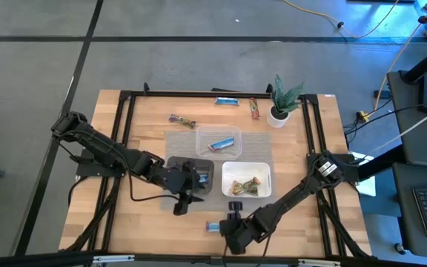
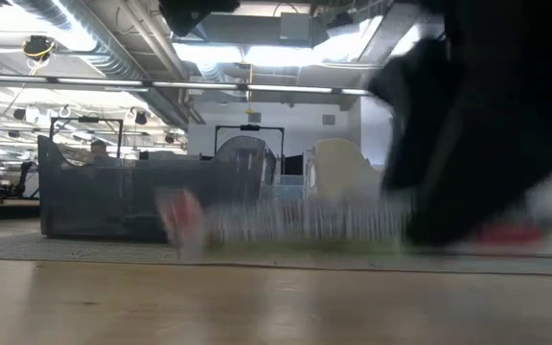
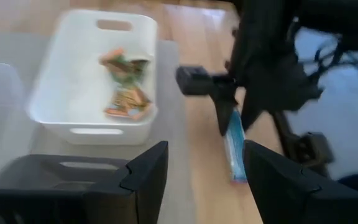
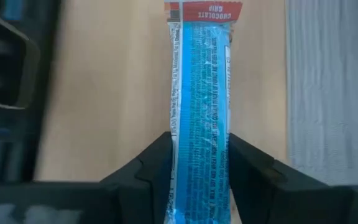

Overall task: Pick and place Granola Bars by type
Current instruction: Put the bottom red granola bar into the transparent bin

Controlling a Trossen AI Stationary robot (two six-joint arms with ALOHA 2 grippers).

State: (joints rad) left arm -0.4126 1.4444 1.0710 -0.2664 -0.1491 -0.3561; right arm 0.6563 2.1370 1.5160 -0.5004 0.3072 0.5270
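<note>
Two arms showed in the high view: the right gripper [image 1: 232, 220] hung over the table's near edge with a bright blue bar [image 1: 212, 227] at its fingers, and the left gripper [image 1: 184, 199] sat beside the black tray [image 1: 175, 165]. A blue bar lay in the clear tray [image 1: 234, 134], green-and-orange bars in the white tray [image 1: 265, 174], and three more bars lay loose near the far edge by the potted plant [image 1: 282, 100]. From so high, I could not tell whether the right fingers truly gripped.

Low view: dark blurred arm filled the right side; trays were smeared, and a blurred bar with a red end stretched left from the dark gripper.

Left wrist view: the left jaws stood wide and empty over the black tray [image 3: 61, 177], with the white tray [image 3: 79, 121] ahead and the right gripper [image 3: 232, 121] pinching the blue bar [image 3: 235, 146] on end.

Right wrist view: the jaws sat narrowly closed on the blue bar [image 4: 199, 106], holding it across its body, with its lower end cut off by the frame. With so long an overhang, I judged the slick wrapper might slip or swing on lifting, and the bar might catch a tray rim or land in the wrong tray.
</note>
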